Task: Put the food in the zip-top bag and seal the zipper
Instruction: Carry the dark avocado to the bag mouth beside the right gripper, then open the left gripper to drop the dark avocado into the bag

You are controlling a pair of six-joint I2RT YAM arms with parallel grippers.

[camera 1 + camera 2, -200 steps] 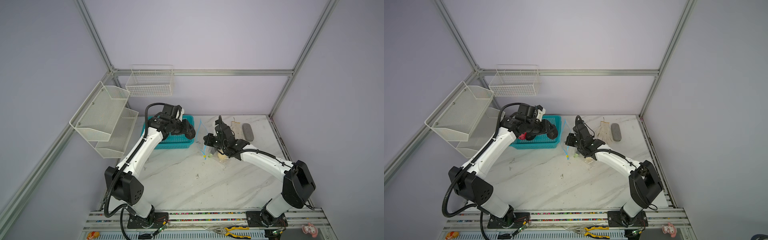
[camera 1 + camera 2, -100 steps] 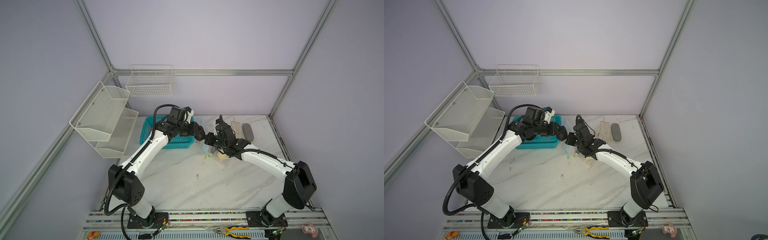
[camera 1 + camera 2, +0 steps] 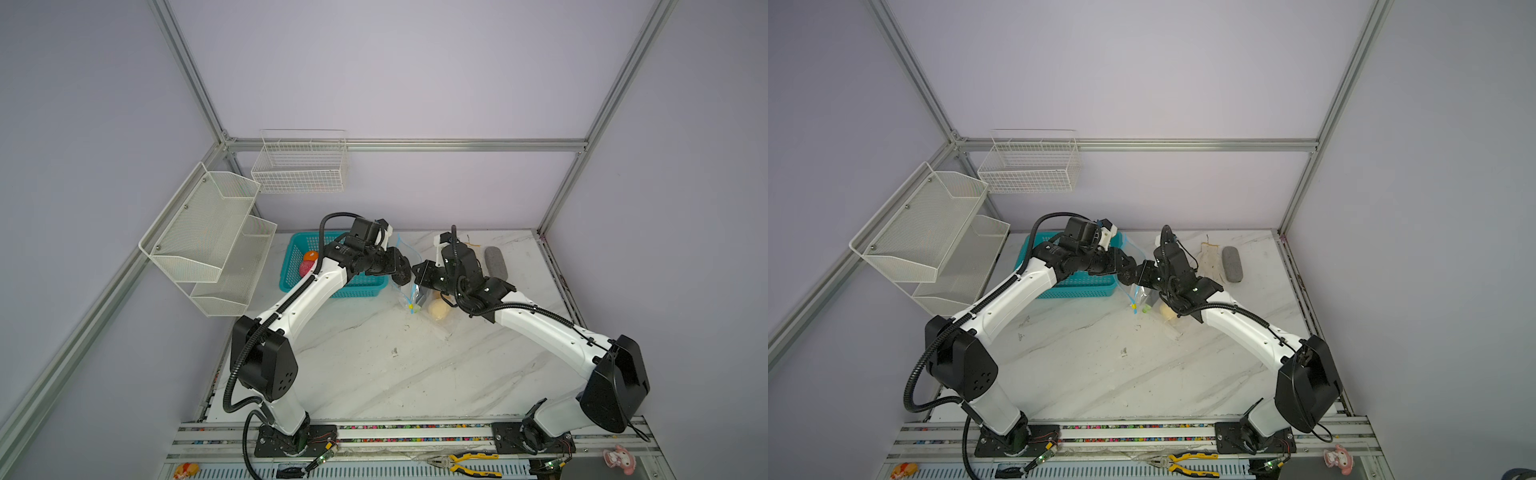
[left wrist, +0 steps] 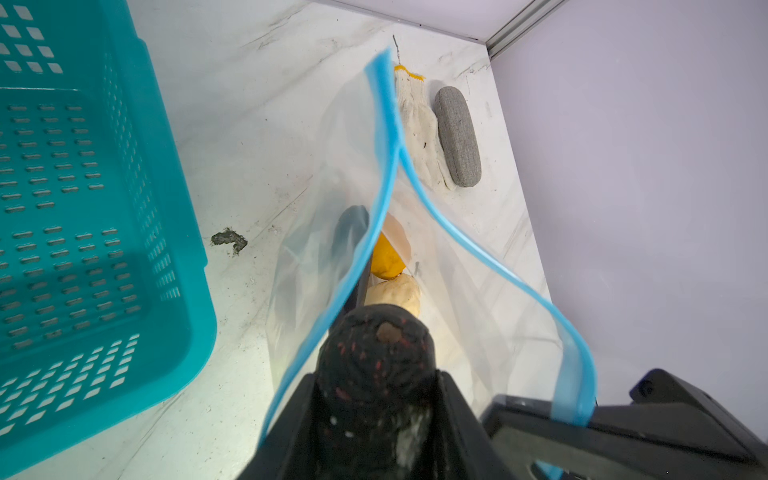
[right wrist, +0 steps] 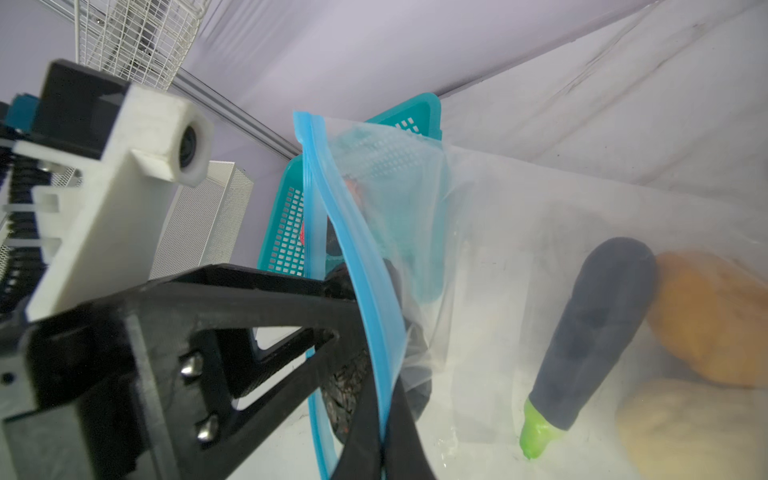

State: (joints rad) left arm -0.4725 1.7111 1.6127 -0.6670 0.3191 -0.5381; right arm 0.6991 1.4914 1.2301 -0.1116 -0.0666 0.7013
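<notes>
My left gripper (image 4: 376, 399) is shut on a black-brown lump (image 4: 374, 349) with red specks, right at the open mouth of the clear zip-top bag (image 4: 457, 257). In both top views this gripper (image 3: 401, 272) meets my right gripper (image 3: 419, 276) above the bag (image 3: 409, 297). My right gripper (image 5: 384, 440) is shut on the light-blue zipper (image 5: 328, 195) and holds the mouth up. Inside the bag lie a dark eggplant (image 5: 598, 332), an orange ball (image 5: 715, 316) and a cream ball (image 4: 395, 293). The yellow slider (image 3: 1133, 306) hangs at the strip's low end.
The teal basket (image 3: 357, 289) stands left of the bag, with an orange ball (image 3: 311, 255) and a pink ball (image 3: 305, 269) in it. A white glove (image 3: 1208, 262) and a grey case (image 3: 1232, 264) lie behind my right arm. Wire shelves (image 3: 208, 237) hang on the left wall.
My left arm has swung right from over the teal basket to the bag's mouth, carrying the lump. My right arm has kept its hold in place.
</notes>
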